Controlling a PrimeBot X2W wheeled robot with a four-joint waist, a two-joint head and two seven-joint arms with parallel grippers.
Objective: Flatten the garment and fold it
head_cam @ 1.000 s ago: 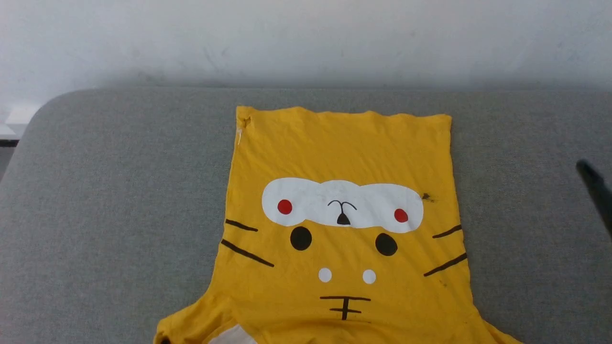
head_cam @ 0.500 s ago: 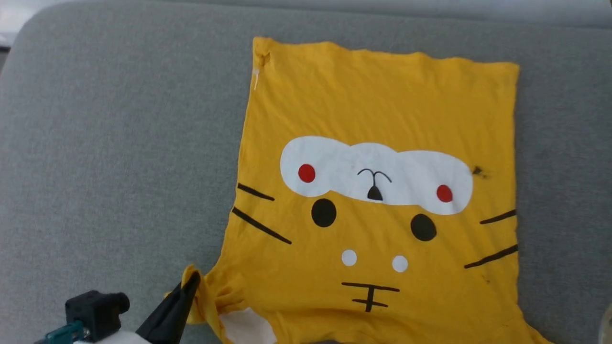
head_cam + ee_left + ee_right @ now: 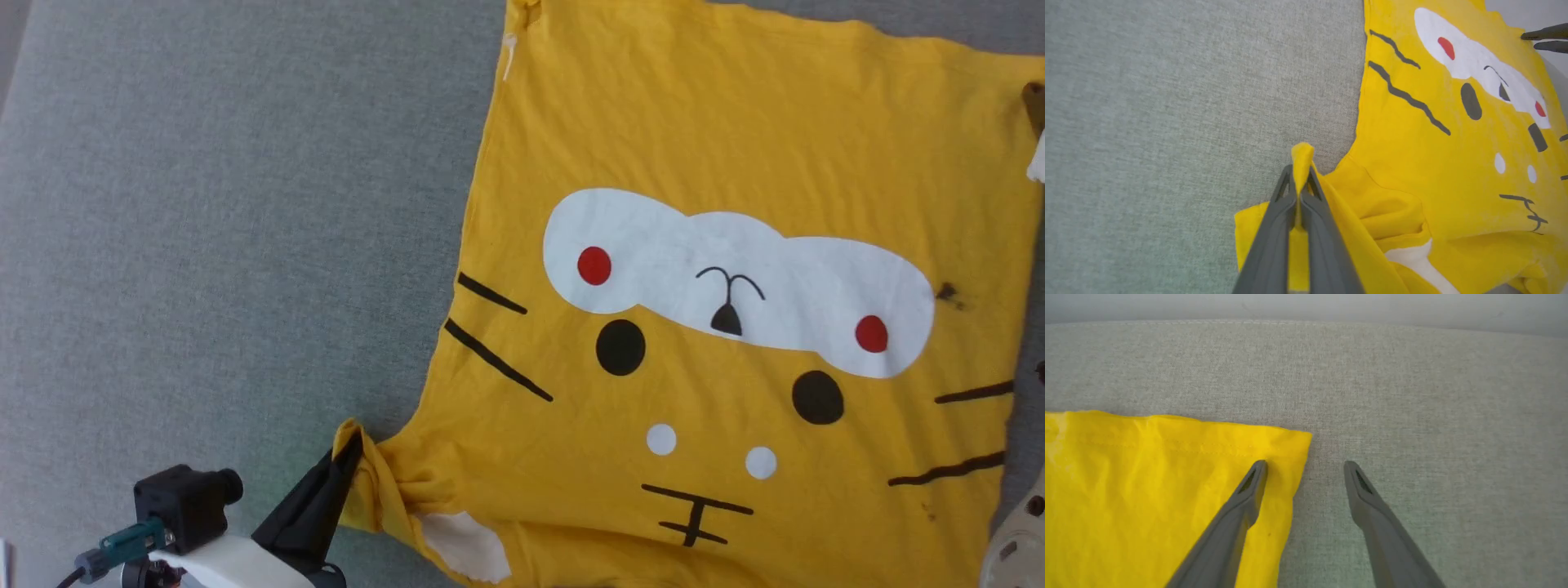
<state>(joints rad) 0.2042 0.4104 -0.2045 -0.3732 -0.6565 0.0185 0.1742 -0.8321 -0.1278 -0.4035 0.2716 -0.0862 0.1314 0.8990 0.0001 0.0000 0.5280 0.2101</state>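
- Garment (image 3: 735, 122): yellow tee, print side up on grey padded surface (image 3: 204, 204). Hem at far end, shoulders toward the robot. Sits skewed in head view. Body mostly flat, light creases only.
- Print: white oval (image 3: 735, 278) w/ two red dots. Black dots below it, black whisker stripes on both sides.
- L gripper (image 3: 1300, 179): fingers clenched on edge of L sleeve (image 3: 1380, 204). Fold of yellow cloth pinched betw. the tips, poking out a little past them.
- Sleeve cloth bunched + puckered next to the grip. White patch (image 3: 461, 547) just beside the puckers.
- R gripper (image 3: 1305, 465): fingers spread wide, nothing in them. Straddles side edge at the far R hem corner (image 3: 1290, 445), one finger over yellow cloth, the other over bare grey surface. Contact w/ cloth: can't tell.
- Small dark mark (image 3: 947, 292) just off R end of the oval.
- Far L hem corner: frayed spot w/ pale thread (image 3: 508, 53) hanging.
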